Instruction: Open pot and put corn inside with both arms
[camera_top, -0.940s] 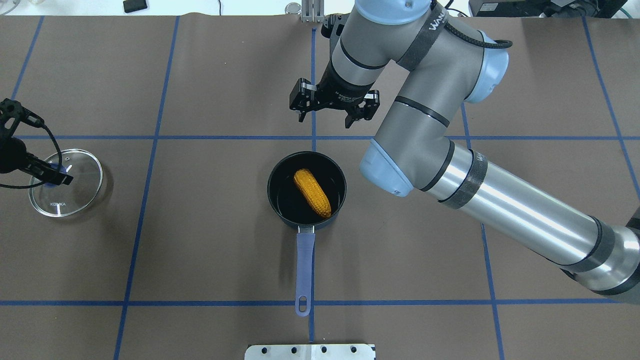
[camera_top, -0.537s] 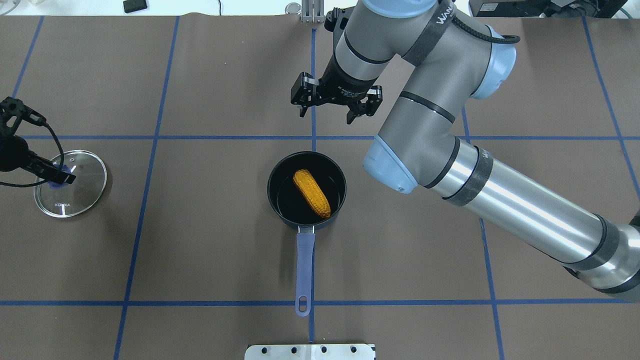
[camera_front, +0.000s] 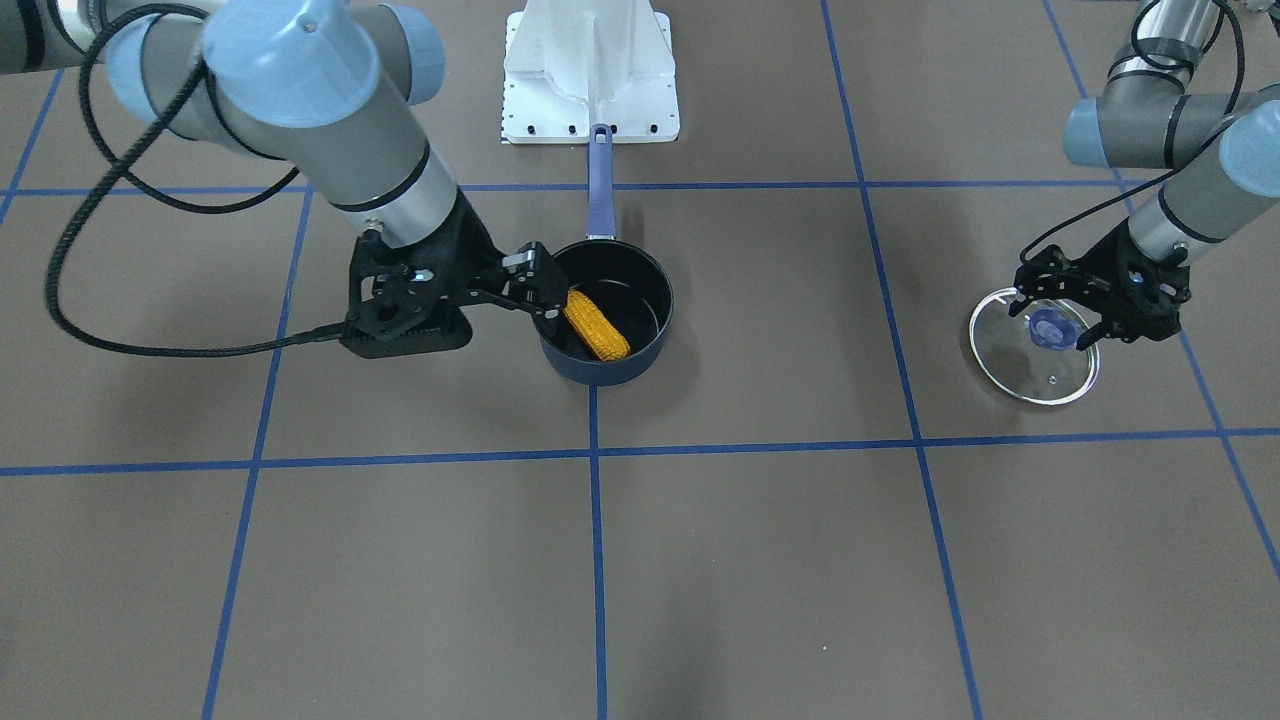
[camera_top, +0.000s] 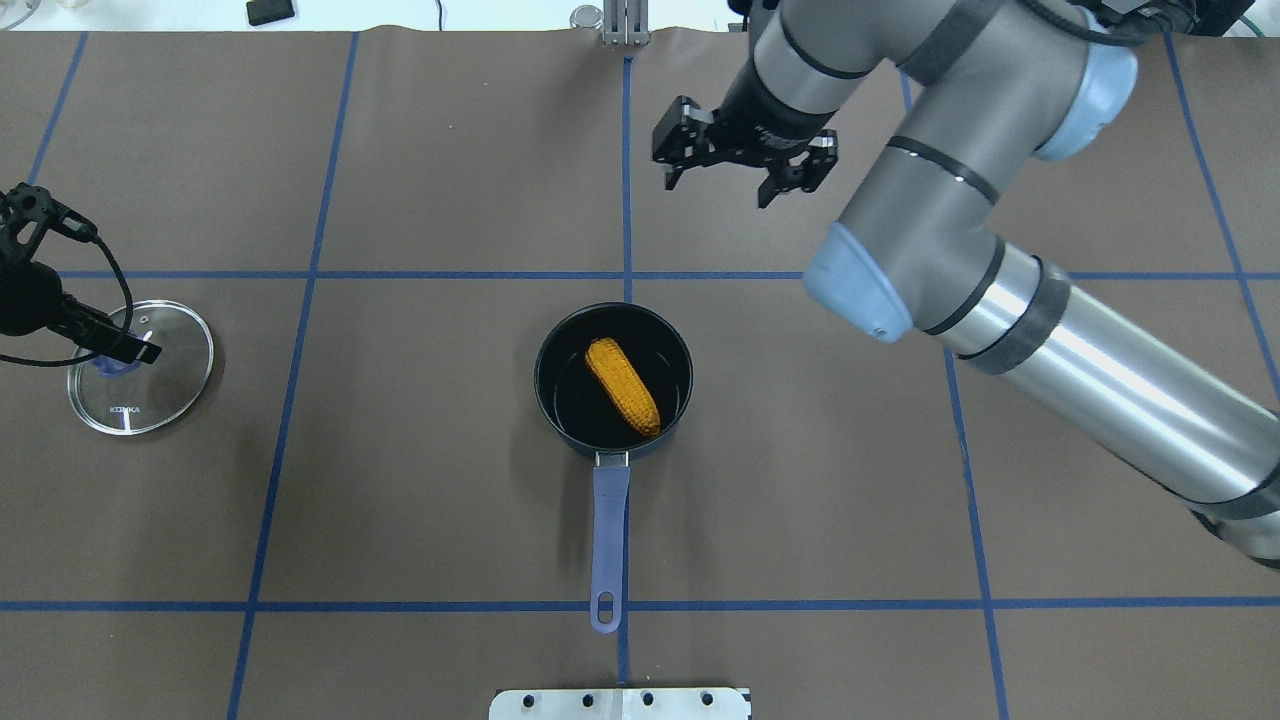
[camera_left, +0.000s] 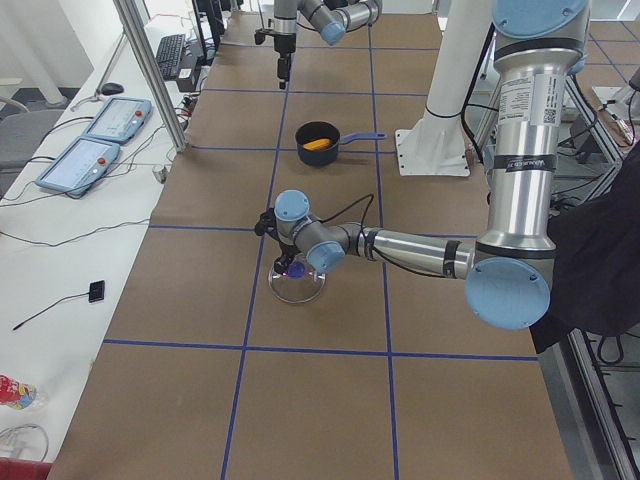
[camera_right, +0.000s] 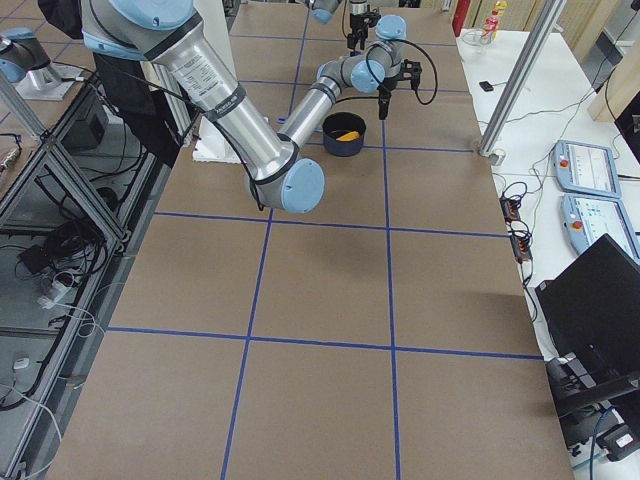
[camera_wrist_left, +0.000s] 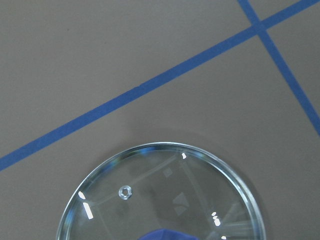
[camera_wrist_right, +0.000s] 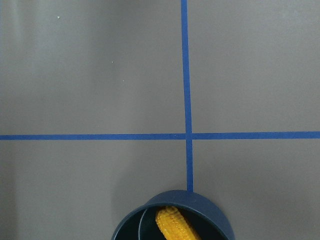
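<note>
The navy pot (camera_top: 560, 345) stands uncovered at the table's middle, its purple-blue handle (camera_top: 610, 530) pointing toward the robot. The corn (camera_top: 622, 385) lies slanted inside it, and also shows in the right wrist view (camera_wrist_right: 175, 225) and the front view (camera_front: 596, 325). My right gripper (camera_top: 735, 180) is open and empty, up in the air beyond the pot. The glass lid (camera_top: 140, 390) lies flat at the far left. My left gripper (camera_front: 1060, 322) hangs over its blue knob (camera_front: 1048, 327), fingers apart on either side of it.
The white robot base plate (camera_top: 620, 703) sits at the near edge behind the pot handle. Blue tape lines (camera_top: 400, 275) grid the brown table cover. A small black object (camera_top: 270, 10) lies past the far edge.
My right gripper has moved right and away from the pot, staying open. The lid shifted slightly right and settled on the table under my left gripper. Pot and corn have not moved.
</note>
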